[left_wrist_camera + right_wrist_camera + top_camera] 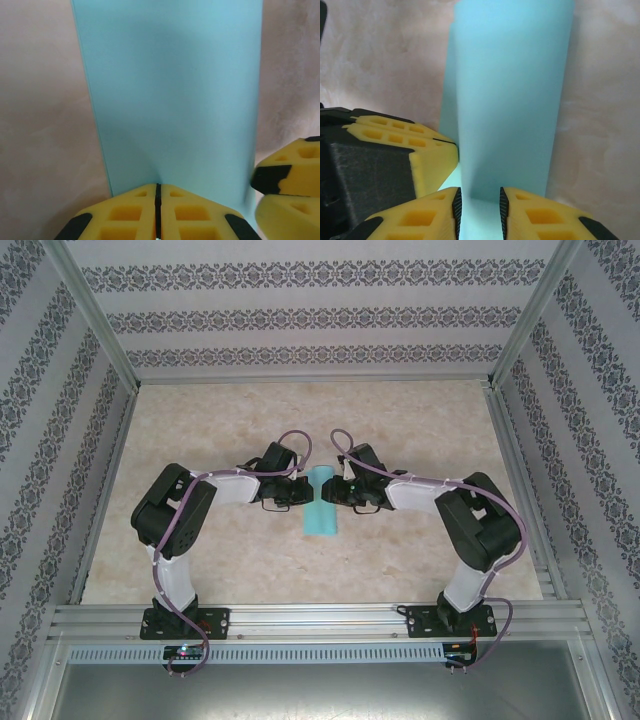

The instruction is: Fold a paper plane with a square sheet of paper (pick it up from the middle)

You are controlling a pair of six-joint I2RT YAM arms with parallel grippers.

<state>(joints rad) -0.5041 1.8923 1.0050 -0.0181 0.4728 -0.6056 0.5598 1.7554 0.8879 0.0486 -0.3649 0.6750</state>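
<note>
Left claw (158, 212), right claw (480, 212) crowd paper (321, 518); far table (400, 425) open.

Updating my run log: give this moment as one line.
left pincer: shut, on paper | right pincer: open, astride paper

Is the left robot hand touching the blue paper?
Touching. In the left wrist view the left gripper is pressed shut, and the blue paper lies right under the tips of its jaws.
</note>
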